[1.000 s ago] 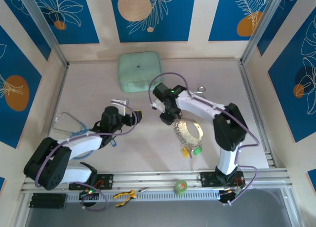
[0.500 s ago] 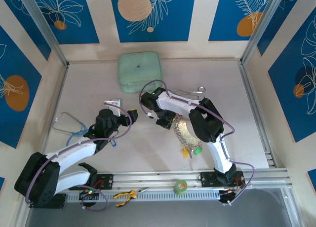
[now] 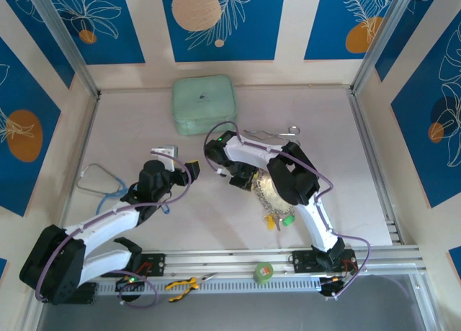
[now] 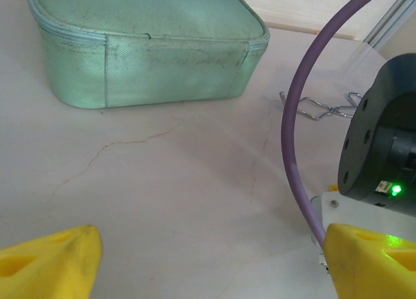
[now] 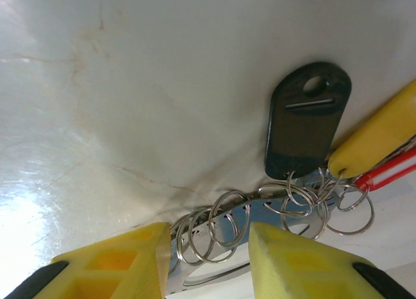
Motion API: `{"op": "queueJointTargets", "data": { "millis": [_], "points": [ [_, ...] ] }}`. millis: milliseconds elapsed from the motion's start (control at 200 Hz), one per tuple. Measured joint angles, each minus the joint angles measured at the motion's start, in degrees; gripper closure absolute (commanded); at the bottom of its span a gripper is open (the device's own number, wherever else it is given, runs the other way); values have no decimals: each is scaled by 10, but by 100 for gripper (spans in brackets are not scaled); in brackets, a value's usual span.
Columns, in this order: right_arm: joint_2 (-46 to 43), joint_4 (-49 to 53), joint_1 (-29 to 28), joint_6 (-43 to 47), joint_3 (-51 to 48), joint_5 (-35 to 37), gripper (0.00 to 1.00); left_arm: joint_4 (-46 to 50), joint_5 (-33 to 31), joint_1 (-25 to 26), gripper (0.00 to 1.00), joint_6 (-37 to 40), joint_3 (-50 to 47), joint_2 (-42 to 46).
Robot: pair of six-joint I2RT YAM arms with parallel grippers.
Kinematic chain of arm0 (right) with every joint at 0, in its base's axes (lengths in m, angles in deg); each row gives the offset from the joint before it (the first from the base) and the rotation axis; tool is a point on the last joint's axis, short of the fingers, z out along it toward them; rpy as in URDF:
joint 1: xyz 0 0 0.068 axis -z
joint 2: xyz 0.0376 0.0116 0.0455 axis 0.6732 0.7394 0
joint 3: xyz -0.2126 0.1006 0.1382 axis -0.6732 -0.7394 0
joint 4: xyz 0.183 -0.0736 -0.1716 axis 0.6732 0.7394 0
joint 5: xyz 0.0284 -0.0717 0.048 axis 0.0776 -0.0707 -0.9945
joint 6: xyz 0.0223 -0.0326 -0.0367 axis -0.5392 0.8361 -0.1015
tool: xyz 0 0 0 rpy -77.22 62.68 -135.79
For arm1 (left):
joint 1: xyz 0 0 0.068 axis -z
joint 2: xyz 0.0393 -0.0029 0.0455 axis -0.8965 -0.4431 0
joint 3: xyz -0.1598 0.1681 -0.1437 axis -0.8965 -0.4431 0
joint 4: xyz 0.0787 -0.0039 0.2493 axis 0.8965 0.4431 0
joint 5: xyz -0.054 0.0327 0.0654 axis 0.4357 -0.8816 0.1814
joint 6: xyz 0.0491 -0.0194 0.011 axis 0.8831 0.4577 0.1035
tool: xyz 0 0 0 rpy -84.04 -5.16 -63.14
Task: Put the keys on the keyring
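- At the far left of the top view, one loop of thin grey tubing point(image 3: 101, 178) lies on the pale bench point(image 3: 137, 122), well apart from the work.
- Left of centre, the yellow-tipped left fingers point(image 4: 52, 257) stand wide apart with only bare bench between them.
- Behind them, at upper centre, sits one mint-green zipped fabric pouch point(image 3: 203, 104).
- At centre, the yellow right fingers point(image 5: 110, 263) are also apart. They straddle a bunch of small wire split rings point(image 5: 214, 231) and, as far as we can judge, are not pinching them.
- Just right of centre lies the keyring point(image 3: 268, 196), one large silvery hoop of flat metal band with holes along its edge. It is flat on the bench and partly under the right arm's elbow.
- We judge the hoop light, stiff and slippery, with the small rings threaded through separate holes along its edge.
- We would grip a bare stretch of its flat band, pinching across it, not the loose rings.
- The keys point(image 3: 277, 219), small metal ones with plastic tags, hang at the hoop's near side.
- We count four tag colours. The right wrist view shows one black tag point(image 5: 305, 120), one yellow tag point(image 5: 383, 140) and one red tag point(image 5: 390, 175), and the top view adds one green tag point(image 3: 288, 219).
- The split rings overlap too much to count; we guess about a dozen.
- At the lower edge stands one green tape roll point(image 3: 264, 272).
- Farther up and to the right lies one pair of silver scissor-like forceps point(image 3: 277, 133).
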Motion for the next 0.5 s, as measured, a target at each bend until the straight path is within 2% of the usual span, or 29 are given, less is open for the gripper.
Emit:
{"op": "queueJointTargets", "data": {
  "millis": [500],
  "points": [
    [10, 5, 4, -10, 4, 25, 66, 2, -7, 0, 12, 0, 0, 0]
  ]
}}
